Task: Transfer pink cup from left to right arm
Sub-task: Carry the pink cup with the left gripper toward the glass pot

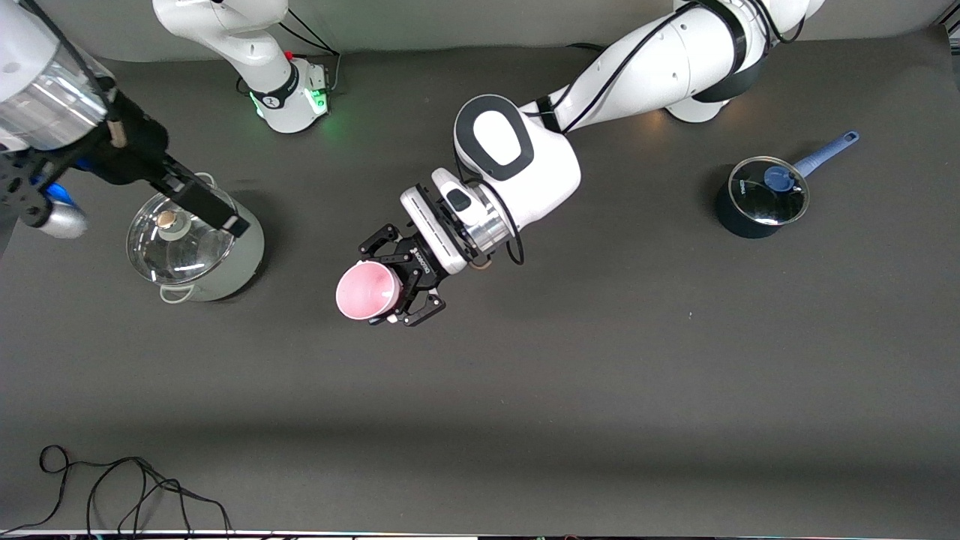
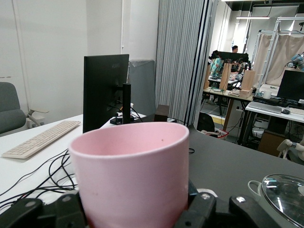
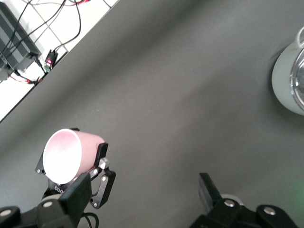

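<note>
Dark grey surface (image 1: 600,360) fills my front view, both arm bases along its top edge. My left tool (image 1: 396,276) hangs over the middle of the surface, fingers clamped on the pink cup (image 1: 367,291). Cup is upright in the grip, open mouth facing up, inside looks empty as far as I can see. In the left wrist view the pink cup (image 2: 130,175) fills the middle between the black fingers (image 2: 202,213), rim on top, and I can't see into it from there. In the right wrist view the pink cup (image 3: 66,156) shows mouth-on, nothing in it.

My right tool (image 1: 204,201) is up in the air over the pale green pot (image 1: 196,251) at the right arm's end, fingers apart, holding nothing. That pot has a glass lid (image 1: 171,236) with a gold knob on it; I can't tell what's inside through the glare.

Small dark saucepan (image 1: 757,199) sits toward the left arm's end, glass lid with a blue knob on it, blue handle pointing away from the front camera. Contents not readable.

Loose black cable (image 1: 120,487) lies at the surface edge nearest the front camera, right arm's end.
</note>
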